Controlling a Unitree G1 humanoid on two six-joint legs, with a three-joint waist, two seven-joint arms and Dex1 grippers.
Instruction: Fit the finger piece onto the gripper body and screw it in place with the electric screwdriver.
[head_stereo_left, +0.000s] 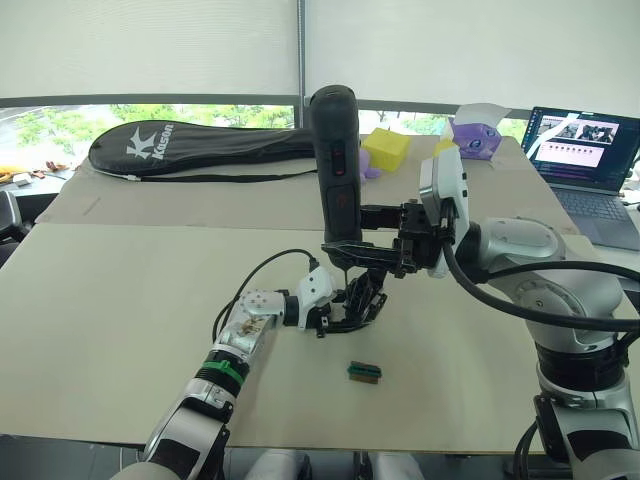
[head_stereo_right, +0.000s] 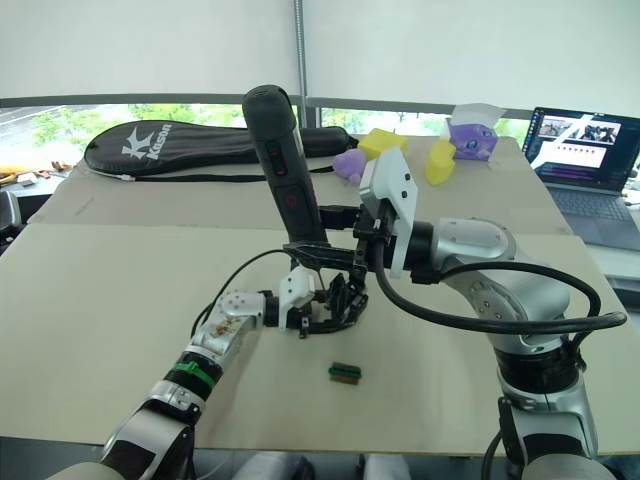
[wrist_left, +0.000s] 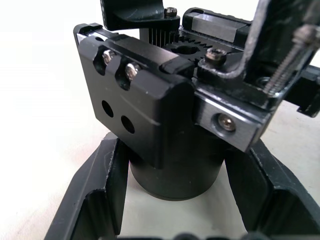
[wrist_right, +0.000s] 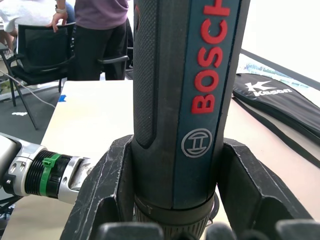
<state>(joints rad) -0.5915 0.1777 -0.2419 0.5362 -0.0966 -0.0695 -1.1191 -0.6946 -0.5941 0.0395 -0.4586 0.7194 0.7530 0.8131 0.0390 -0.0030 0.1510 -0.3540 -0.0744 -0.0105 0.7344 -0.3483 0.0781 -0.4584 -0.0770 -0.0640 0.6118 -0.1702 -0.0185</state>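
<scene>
Left gripper (head_stereo_left: 335, 312) fingers (wrist_left: 97, 200) clenched on the round base of the gripper body (wrist_left: 165, 125), one on each side, holding it just over the counter (head_stereo_left: 120, 300) mid-scene. Right gripper (head_stereo_left: 385, 245) fingers (wrist_right: 107, 190) clamped around the lower barrel of the electric screwdriver (head_stereo_left: 335, 170), tool near upright, slightly tilted, nose down over the body.

Body: black block with two screws and two empty holes on one face, gear teeth on top, silver bracket with a hex screw beside them. Bit end can't be made out in the left wrist view. I can't tell if it's seated in a screw head.

Finger piece: I can't pick it out as a separate part here, it may already be on the body.

Risks as I see them:
- Tilted driver means the bit could cam out and skate off the screw.
- Only the base is pinched, so torque could spin the body in my left fingers.
- Pushing down could tip the body.

Small green-brown block (head_stereo_left: 364, 371) lies on the counter nearer me, apart from both arms. Racket bag (head_stereo_left: 200, 150) and laptop (head_stereo_left: 585, 155) are at the back, well clear.
</scene>
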